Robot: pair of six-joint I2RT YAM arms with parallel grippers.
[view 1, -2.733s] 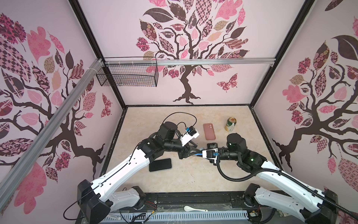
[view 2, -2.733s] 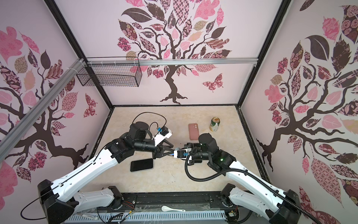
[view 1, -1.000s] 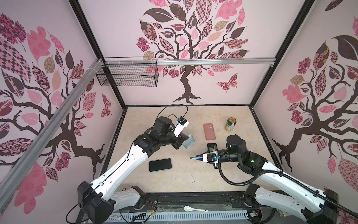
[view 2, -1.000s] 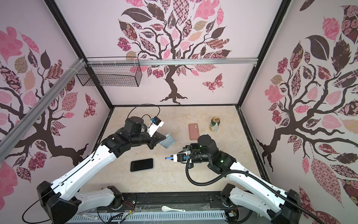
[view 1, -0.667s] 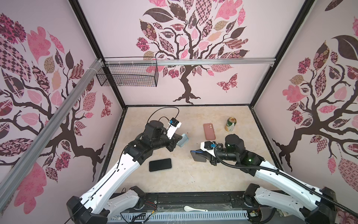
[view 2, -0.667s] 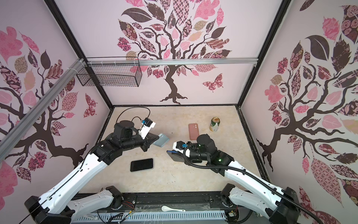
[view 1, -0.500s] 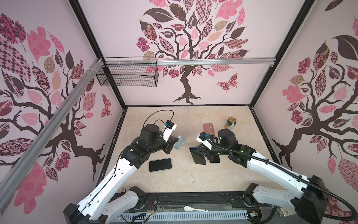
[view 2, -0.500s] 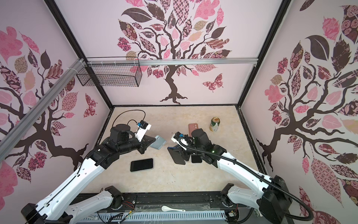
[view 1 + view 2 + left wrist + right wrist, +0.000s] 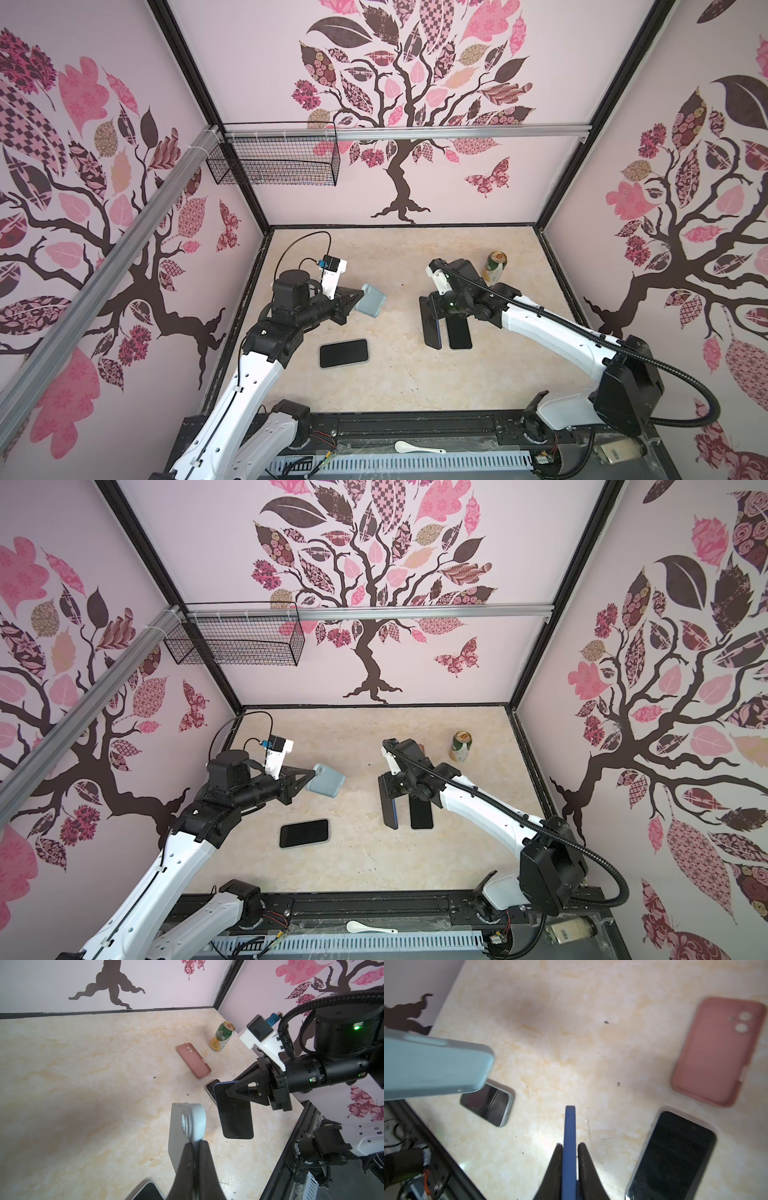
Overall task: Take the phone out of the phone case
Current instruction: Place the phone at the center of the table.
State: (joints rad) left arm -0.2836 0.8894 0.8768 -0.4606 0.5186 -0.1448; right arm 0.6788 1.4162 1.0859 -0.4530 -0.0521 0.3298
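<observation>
Both arms have swung apart; left hand (image 9: pixel 196 1142) clamps the case (image 9: pixel 178 1132) just ahead, right hand (image 9: pixel 570 1147) clamps the phone (image 9: pixel 570 1124) hanging below it, so I lower slowly, releasing at the table (image 9: pixel 395 257)

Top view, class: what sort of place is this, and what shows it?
Probably a robot test booth: left arm and right arm on a front rail, tree-print walls boxing in the tabletop, a phone and pink case laid out.
</observation>
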